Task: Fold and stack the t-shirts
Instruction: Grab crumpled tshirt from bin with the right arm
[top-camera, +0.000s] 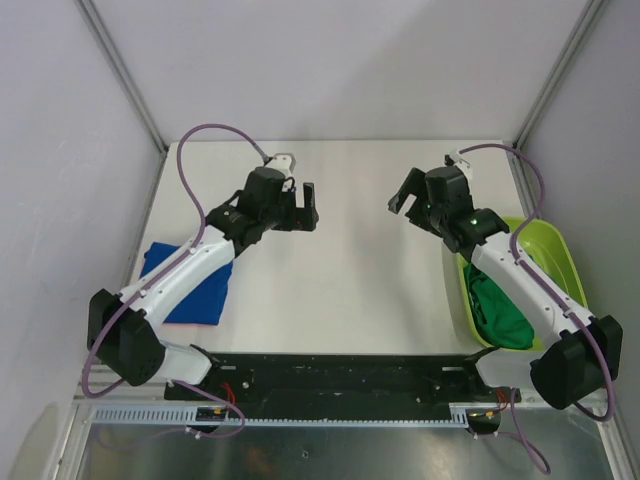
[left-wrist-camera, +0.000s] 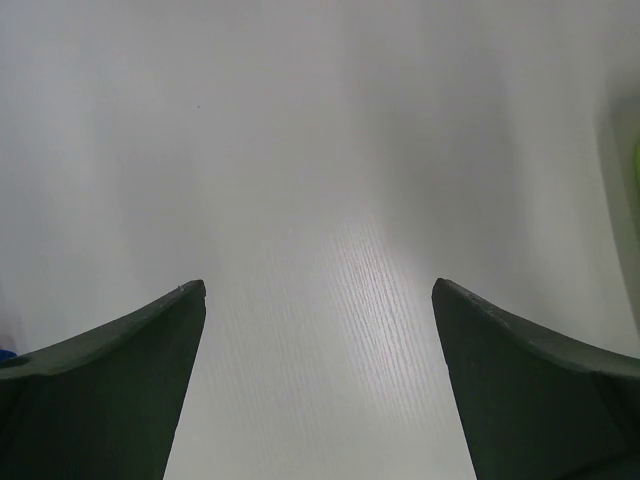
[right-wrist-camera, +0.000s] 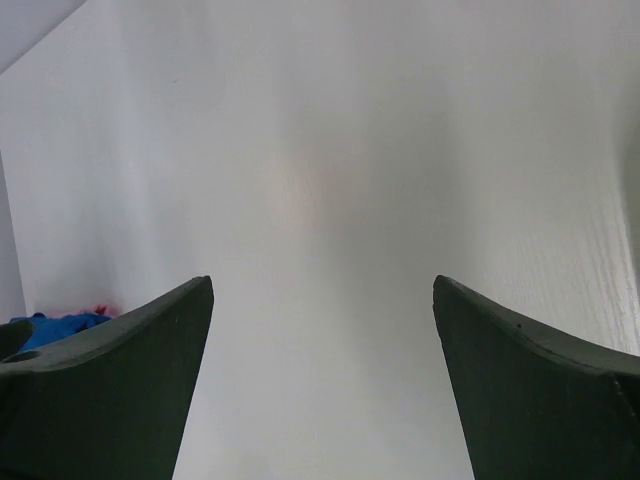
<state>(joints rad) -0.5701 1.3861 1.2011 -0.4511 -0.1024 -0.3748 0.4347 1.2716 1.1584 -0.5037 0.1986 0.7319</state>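
The royal blue t-shirt (top-camera: 195, 295) is laid flat at the near left, under the left arm. The left gripper (top-camera: 310, 207) and right gripper (top-camera: 403, 192) are held wide open and empty over mid-table. The dark green t-shirt (top-camera: 500, 315) is bundled in the lime-green tub (top-camera: 560, 250), near-right of the closer right gripper.

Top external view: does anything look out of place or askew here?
Yes: the dark green t-shirt lies crumpled inside the lime-green tub at the right, not on the table. The royal blue t-shirt lies flat at the left.
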